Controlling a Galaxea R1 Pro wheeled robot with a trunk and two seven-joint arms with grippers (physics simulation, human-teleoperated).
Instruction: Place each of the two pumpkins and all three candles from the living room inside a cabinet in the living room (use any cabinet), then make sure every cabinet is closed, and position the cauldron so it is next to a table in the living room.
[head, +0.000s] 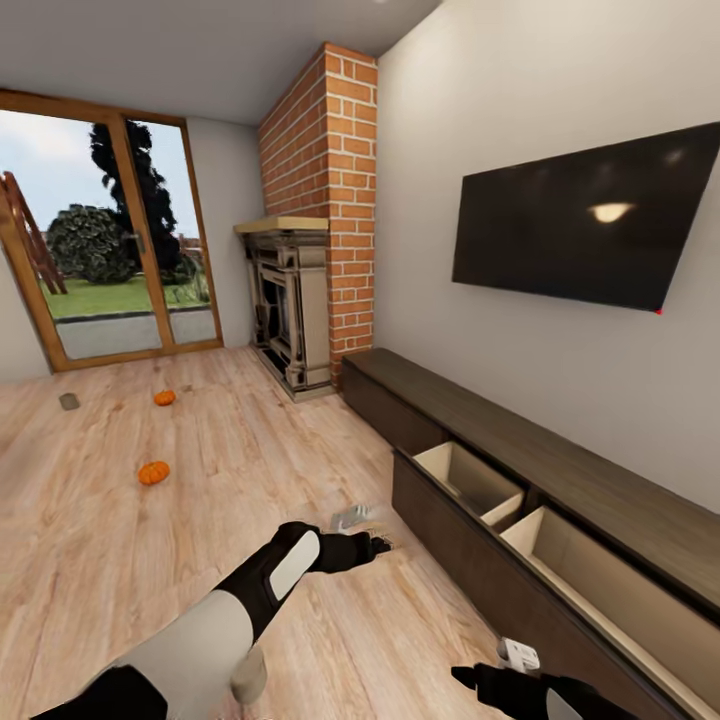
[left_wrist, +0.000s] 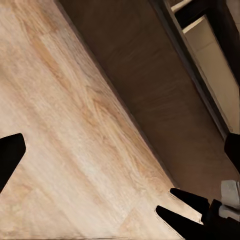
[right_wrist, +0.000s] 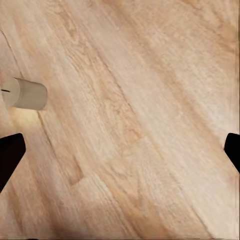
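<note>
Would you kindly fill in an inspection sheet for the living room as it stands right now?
Surface: light wood floor.
Job's things: two pumpkins on the floor, one nearer, one farther; one candle lying on its side on the floor; cabinet with two drawers pulled open, beige insides bare.
Clutter: small grey object on the floor near the glass door.
Grippers: left gripper open, empty; right gripper open, empty.
Cables: nothing seen.
Surroundings: brick fireplace, wall television, glass door.
</note>
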